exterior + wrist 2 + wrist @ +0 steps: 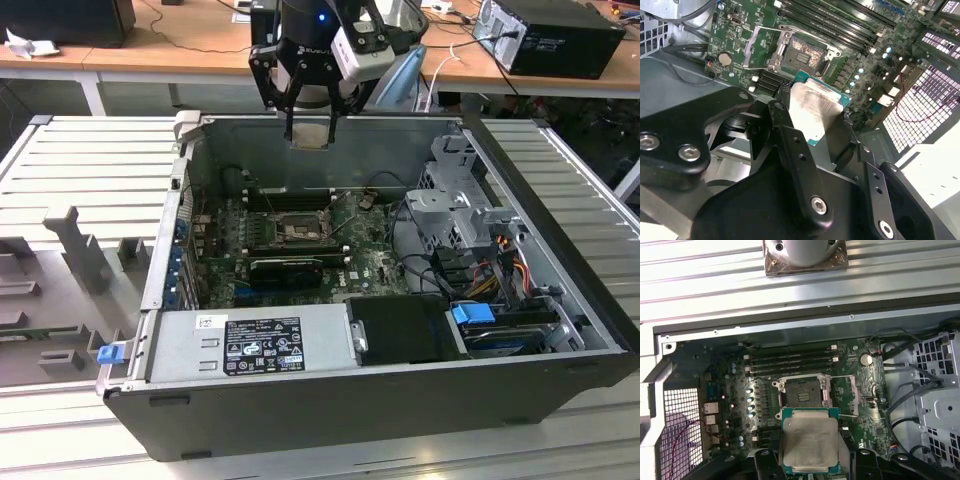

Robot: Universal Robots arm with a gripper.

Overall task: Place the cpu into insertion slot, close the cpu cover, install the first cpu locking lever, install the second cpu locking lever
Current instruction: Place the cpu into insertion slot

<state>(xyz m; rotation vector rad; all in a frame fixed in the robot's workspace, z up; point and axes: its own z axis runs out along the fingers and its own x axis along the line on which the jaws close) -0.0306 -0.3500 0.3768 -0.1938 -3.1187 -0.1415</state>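
Holding what, the gripper [311, 128]? (A)

The cpu [310, 138]. Fingers are clamped on two opposite edges, with the chip level and its metal top showing in both wrist views. It hangs above the open computer case [560, 300], well clear of the motherboard [370, 265]. (B)

Slot status? (A)

The insertion slot [298, 232] is bare, nothing seated. The cpu cover [752, 46] stands flipped open beside it, so the way in looks free. (B)

Tips for the placing step? (A)

My judgement: keep the chip flat, square its edges to the socket frame, and centre it before descending. Come straight down, no sliding, no pressing. Contacts likely bend easily, and a tilted drop could jam a corner. Mind the raised cover on the way in. (B)

View differences? (A)

The exterior view gives the height gap between chip and board, which the wrist views hide. The first wrist view shows the cpu [809, 442] apart from the slot [802, 392], not over it, so the offset reads well there. The second wrist view shows the fingers [785, 125] on the chip's edges and the cover's window. (B)
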